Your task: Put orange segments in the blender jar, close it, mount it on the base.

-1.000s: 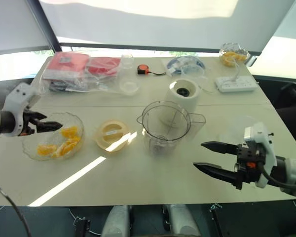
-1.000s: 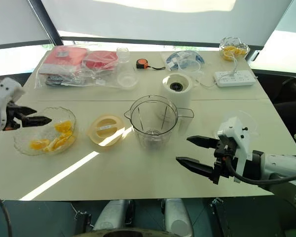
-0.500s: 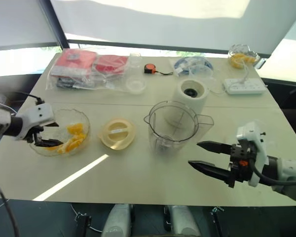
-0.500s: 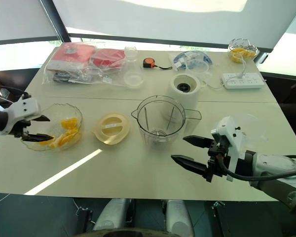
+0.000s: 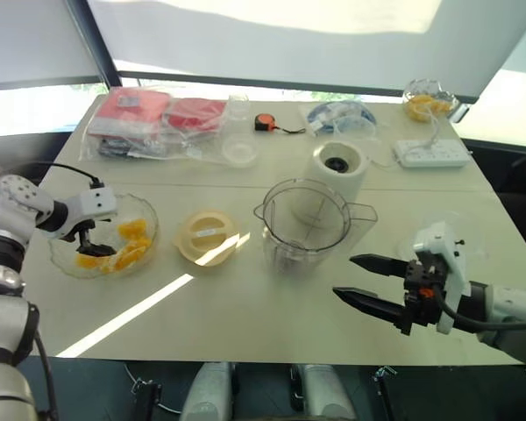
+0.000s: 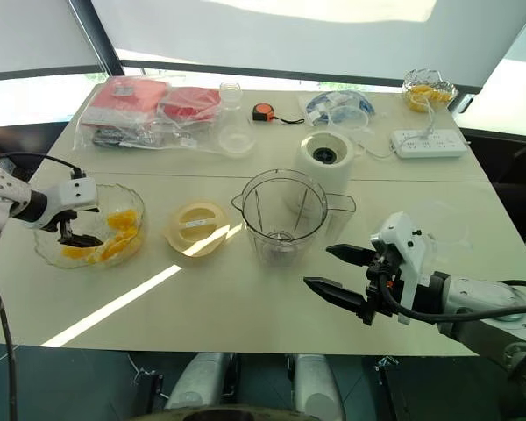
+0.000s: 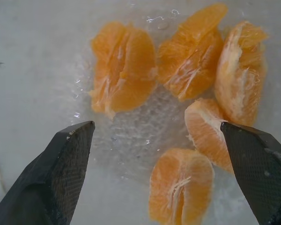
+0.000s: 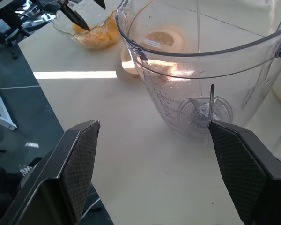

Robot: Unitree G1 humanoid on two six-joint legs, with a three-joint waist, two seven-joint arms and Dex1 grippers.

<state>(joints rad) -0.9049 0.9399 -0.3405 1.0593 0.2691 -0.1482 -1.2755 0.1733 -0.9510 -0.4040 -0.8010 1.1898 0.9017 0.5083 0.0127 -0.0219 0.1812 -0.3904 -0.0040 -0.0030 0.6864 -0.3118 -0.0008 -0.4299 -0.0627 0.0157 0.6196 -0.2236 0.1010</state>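
Step 1, picking fruit: left gripper (image 5: 95,242) spread wide over orange segments (image 7: 178,112) in bowl (image 5: 63,263), 9 o'clock of empty blender jar (image 5: 309,224). Next: drop, pinch one. Right gripper (image 5: 368,282) apart, idle.

Orange segments (image 5: 123,246) in bowl (image 5: 66,261) left of lid (image 5: 206,236), blender jar (image 5: 307,224) before base (image 5: 337,171)
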